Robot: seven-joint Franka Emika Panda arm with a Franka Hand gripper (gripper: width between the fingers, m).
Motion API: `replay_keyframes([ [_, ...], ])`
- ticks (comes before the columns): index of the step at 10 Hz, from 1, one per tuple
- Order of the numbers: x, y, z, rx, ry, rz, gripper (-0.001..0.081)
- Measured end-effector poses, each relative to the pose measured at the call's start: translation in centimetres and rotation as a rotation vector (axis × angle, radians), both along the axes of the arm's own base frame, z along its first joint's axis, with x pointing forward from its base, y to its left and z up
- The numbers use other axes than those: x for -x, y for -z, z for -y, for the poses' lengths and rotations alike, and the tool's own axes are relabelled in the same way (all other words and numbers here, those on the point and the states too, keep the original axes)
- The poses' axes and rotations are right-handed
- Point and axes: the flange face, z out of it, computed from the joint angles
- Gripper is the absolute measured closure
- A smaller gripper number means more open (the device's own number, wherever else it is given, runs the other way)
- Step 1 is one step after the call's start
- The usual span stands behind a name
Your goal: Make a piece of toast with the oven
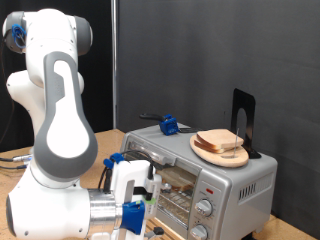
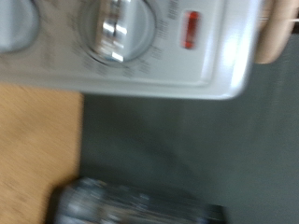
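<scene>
The silver toaster oven (image 1: 225,180) stands at the exterior view's lower right, with its round knobs (image 1: 205,208) down the right of its front. My gripper (image 1: 135,195) is low in front of the oven's glass door and wire rack (image 1: 175,192), on its left side. Nothing shows between its fingers. The blurred wrist view looks closely at the oven's panel (image 2: 177,70), with a knob (image 2: 117,28) and a red lamp (image 2: 192,28). No single slice of toast shows apart from the stacked slices. I cannot tell whether the door is open.
On the oven's top sit a wooden plate (image 1: 205,152) with stacked bread slices (image 1: 222,143), a blue-handled tool (image 1: 168,125) and a black upright stand (image 1: 243,120). The arm's white body (image 1: 60,110) fills the left. The plate's edge (image 2: 276,37) shows in the wrist view.
</scene>
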Motion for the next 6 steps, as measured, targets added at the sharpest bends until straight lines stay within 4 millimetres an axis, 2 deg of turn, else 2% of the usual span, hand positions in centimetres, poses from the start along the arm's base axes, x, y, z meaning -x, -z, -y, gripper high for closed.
replay_keyframes([
  [2,-0.4,1.4,-0.1,-0.016,0.020,0.084,-0.0002],
  [6,-2.2,5.8,-1.7,-0.057,-0.002,-0.033,-0.0002],
])
